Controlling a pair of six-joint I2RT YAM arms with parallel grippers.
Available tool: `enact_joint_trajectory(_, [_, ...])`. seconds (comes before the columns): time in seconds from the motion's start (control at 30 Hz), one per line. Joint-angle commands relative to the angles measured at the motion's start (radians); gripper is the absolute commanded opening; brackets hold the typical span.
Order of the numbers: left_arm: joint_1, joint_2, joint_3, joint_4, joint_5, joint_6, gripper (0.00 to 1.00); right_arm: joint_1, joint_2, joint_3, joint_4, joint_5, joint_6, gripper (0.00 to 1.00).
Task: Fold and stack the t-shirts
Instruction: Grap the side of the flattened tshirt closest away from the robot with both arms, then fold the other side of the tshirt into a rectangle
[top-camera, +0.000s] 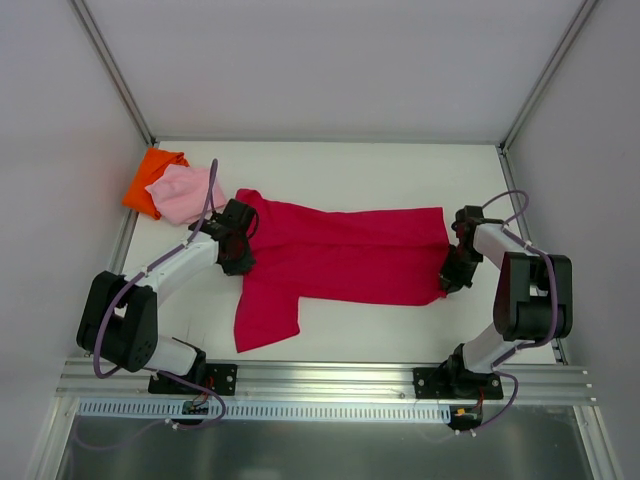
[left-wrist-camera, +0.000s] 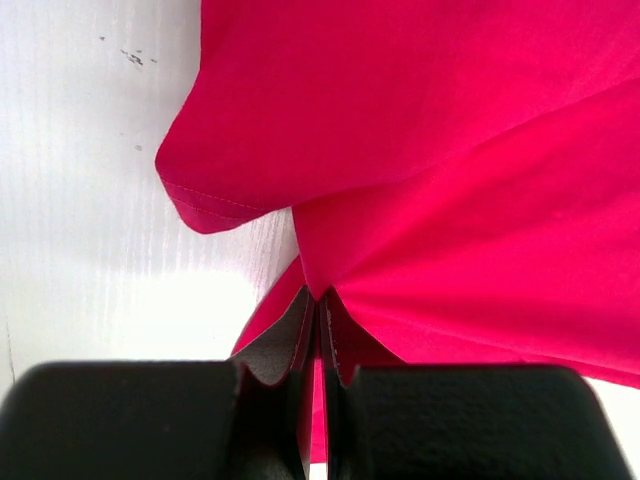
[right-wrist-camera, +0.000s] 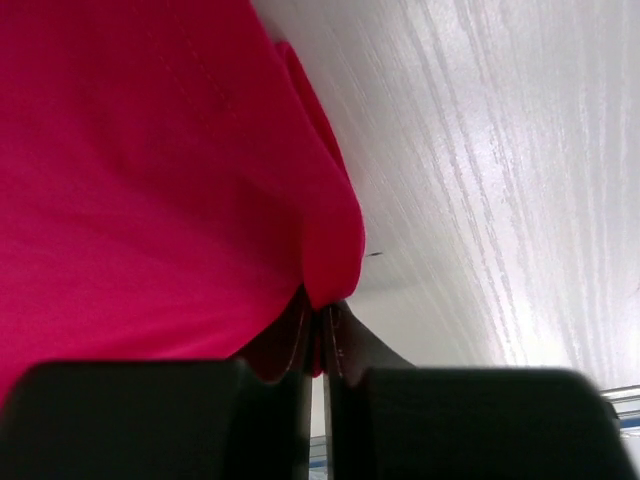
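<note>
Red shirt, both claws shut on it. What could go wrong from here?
1. The left claw and right claw each pinch only a small bit of the red shirt near its edge; the cloth may slip out under pull.
2. The left claw sits near the pink shirt, which lies on the orange shirt; a swing could knock that stack.

A white wood-grained table (top-camera: 340, 165) fills the centre. An aluminium rail (top-camera: 330, 375) runs across 6 o'clock. Metal corner posts (top-camera: 112, 70) slant in from 11 and 1 o'clock. In the left wrist view, dark specks (left-wrist-camera: 133, 58) mark the tabletop at 10 o'clock.
</note>
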Motion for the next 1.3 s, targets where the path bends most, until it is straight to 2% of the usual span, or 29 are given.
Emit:
enact_joint_trajectory(0.0, [0.014,-0.037,0.022,-0.028,-0.016,0.011,0.00,0.011,0.018,0.023,-0.010,-0.025,0.017,0.01])
enact_joint_trajectory(0.23, [0.020,-0.052,0.068,-0.019,-0.030,0.016,0.00,0.014,0.053,0.112,-0.045,-0.023,0.009,0.01])
enact_joint_trajectory(0.57, [0.037,-0.064,0.247,-0.036,-0.091,0.040,0.00,0.025,0.111,0.282,-0.105,-0.042,0.000,0.01])
enact_joint_trajectory(0.8, [0.054,-0.052,0.275,-0.046,-0.102,0.051,0.00,0.025,0.148,0.379,-0.145,-0.023,-0.012,0.01])
enact_joint_trajectory(0.97, [0.061,-0.052,0.280,-0.052,-0.107,0.056,0.00,0.025,0.185,0.513,-0.170,0.053,-0.026,0.01])
enact_joint_trajectory(1.27, [0.072,0.020,0.333,-0.028,-0.120,0.063,0.00,0.025,0.326,0.771,-0.225,0.082,-0.035,0.01])
